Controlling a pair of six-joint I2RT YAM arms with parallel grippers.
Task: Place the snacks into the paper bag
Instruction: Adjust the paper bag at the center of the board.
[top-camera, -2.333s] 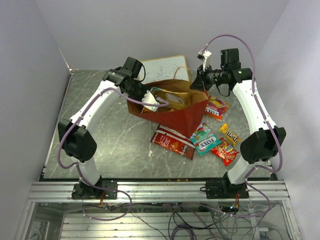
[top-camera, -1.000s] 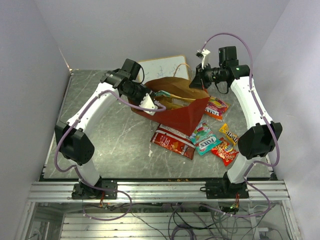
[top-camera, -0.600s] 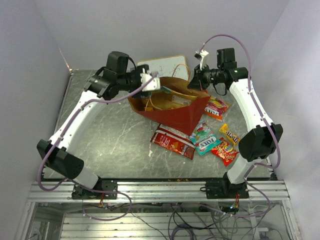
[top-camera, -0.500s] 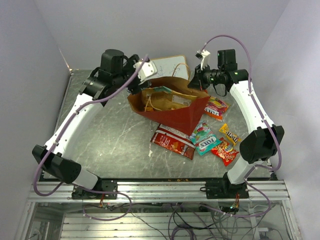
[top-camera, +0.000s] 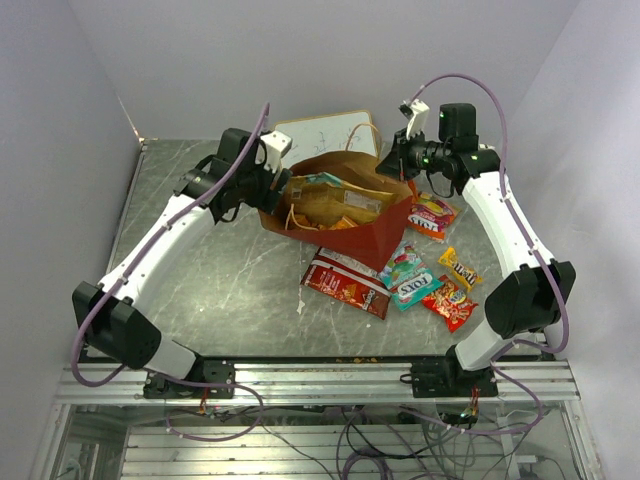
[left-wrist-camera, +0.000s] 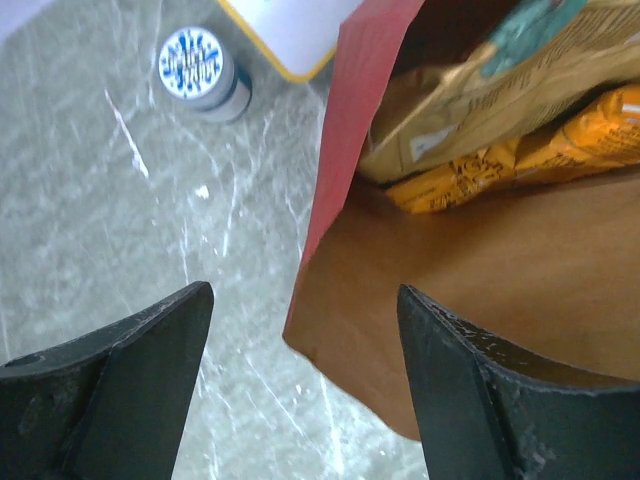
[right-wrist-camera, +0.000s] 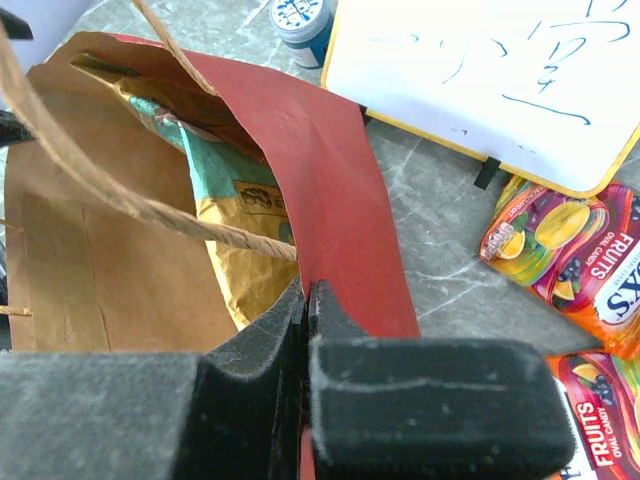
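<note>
The paper bag (top-camera: 365, 232), red outside and brown inside, stands open at the middle back of the table. Inside it lie a tan-and-teal packet (left-wrist-camera: 500, 70) and an orange packet (left-wrist-camera: 520, 160). My right gripper (right-wrist-camera: 308, 295) is shut on the bag's red right rim (right-wrist-camera: 330, 170), beside a twisted handle (right-wrist-camera: 150, 205). At the bag's left rim my left gripper (left-wrist-camera: 302, 300) is open, the bag's corner (left-wrist-camera: 400, 300) lying below its gap. Loose snacks lie in front of and right of the bag: a long red chip bag (top-camera: 345, 283), teal packets (top-camera: 413, 288), a yellow one (top-camera: 460, 268).
A whiteboard (top-camera: 330, 130) lies behind the bag. A small blue-capped jar (left-wrist-camera: 203, 70) stands at its left corner. Orange fruit-candy packets (right-wrist-camera: 560, 240) lie right of the bag, near the right arm (top-camera: 510, 230). A red-orange packet (top-camera: 450, 303) sits nearest the front.
My left gripper has shifted a little left at the bag's left rim, its jaws wider. The right gripper has kept its hold on the rim.
</note>
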